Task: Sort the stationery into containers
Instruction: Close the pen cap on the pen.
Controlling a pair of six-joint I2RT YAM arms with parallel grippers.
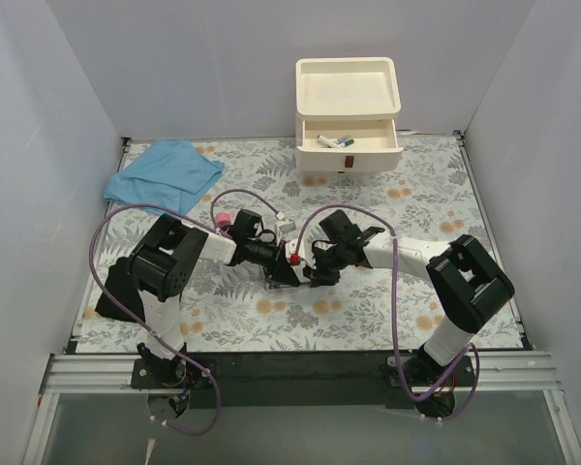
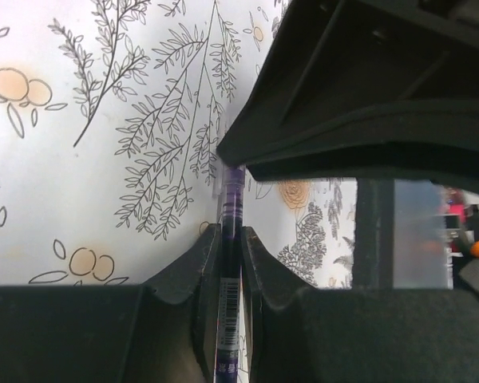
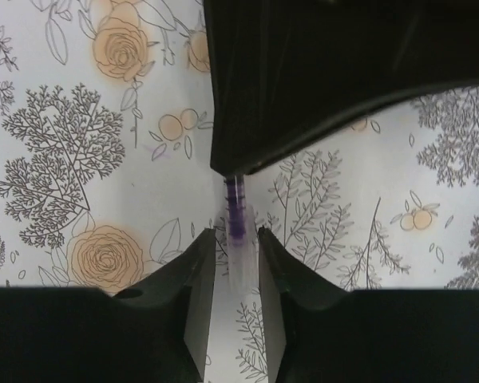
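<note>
Cream-white drawer unit (image 1: 349, 87) stands at the far edge of the floral worktop (image 1: 445, 291), its top drawer (image 1: 349, 152) pulled out with capped pens (image 1: 335, 141) inside. A blue cloth (image 1: 165, 172) lies far left, and both arms meet mid-worktop.

The left wrist view shows the left end effector (image 2: 230, 239) pinching a purple-inked pen (image 2: 231, 279) by its barcoded barrel.

The right wrist view shows the right end effector (image 3: 237, 239) slightly spread, flanking that pen's clear end.

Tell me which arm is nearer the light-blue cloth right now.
Left. The left arm stands just on the near side of the light-blue cloth; the right arm sits across the table, on its right side.
</note>
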